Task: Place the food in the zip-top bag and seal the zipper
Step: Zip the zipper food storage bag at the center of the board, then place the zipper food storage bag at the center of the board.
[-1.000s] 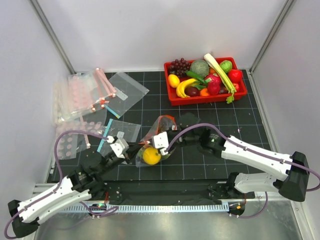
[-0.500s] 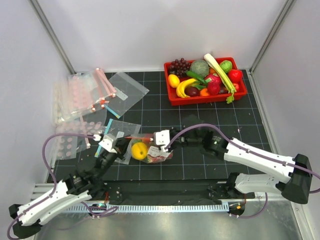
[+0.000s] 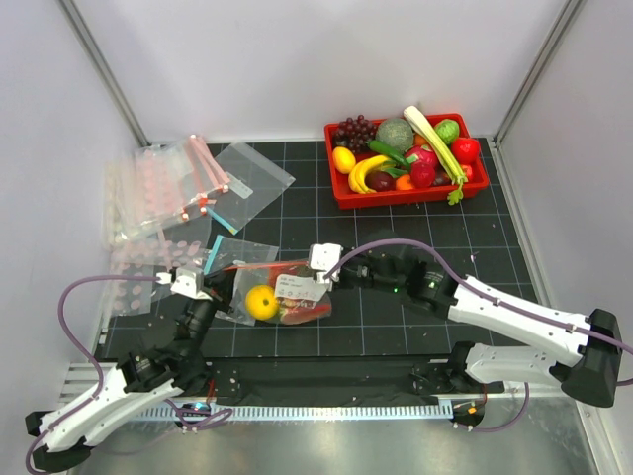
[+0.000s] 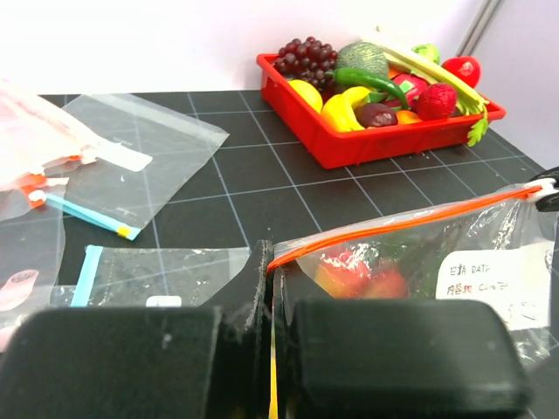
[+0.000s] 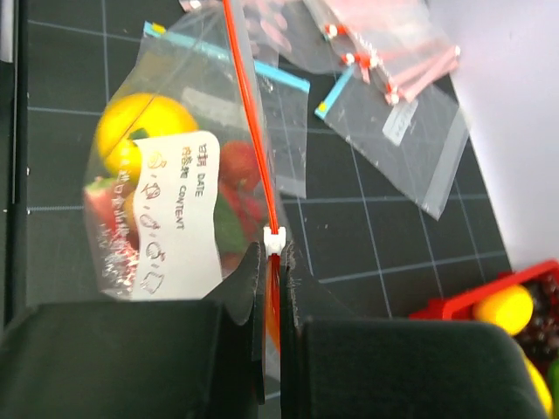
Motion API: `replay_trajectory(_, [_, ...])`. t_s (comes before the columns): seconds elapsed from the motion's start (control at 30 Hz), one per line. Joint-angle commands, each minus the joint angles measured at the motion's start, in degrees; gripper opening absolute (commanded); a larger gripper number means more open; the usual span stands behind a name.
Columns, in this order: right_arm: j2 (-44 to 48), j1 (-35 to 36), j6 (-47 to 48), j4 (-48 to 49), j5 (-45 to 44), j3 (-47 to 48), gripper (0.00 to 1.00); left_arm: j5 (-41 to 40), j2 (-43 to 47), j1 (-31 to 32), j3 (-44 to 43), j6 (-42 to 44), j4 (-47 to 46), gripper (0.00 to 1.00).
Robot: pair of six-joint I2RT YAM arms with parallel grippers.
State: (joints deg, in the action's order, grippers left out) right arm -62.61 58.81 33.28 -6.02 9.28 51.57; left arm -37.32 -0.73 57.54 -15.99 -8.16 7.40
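Left tool (image 3: 218, 287) and right tool (image 3: 318, 265) each pinch an end of the zipper (image 3: 267, 265). They have just drawn the bag (image 3: 297, 289) taut, low at 7 o'clock on the table (image 3: 475, 237), food (image 3: 261, 302) inside; sealing remains.

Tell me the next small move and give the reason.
Probably hold the left gripper shut on its end of the zipper and draw the right gripper a little away from it, seating the white slider. The food is already inside the zip-top bag, the zipper is taut, and the slider sits at the right gripper's fingertips.
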Motion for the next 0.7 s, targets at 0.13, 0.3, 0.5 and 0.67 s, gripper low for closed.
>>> replay_trajectory(0.13, [4.1, -1.5, -7.6, -8.1, -14.2, 3.3, 0.01, -10.2, 2.0, -0.8, -0.6, 0.7, -0.7, 0.00])
replay_trajectory(0.3, [6.9, -2.6, -9.4, -10.2, -22.3, 2.1, 0.01, -10.2, 2.5, -0.8, -0.6, 0.7, -0.5, 0.01])
replay_trajectory(0.5, [9.1, -2.7, -8.9, -4.1, -31.5, -1.8, 0.01, -8.7, 0.9, -0.8, -0.7, 1.2, -1.4, 0.00])
replay_trajectory(0.67, [8.0, -2.8, -8.8, -3.0, -33.9, -2.1, 0.01, -5.8, -6.7, -0.8, -1.9, 2.2, -3.7, 0.00])
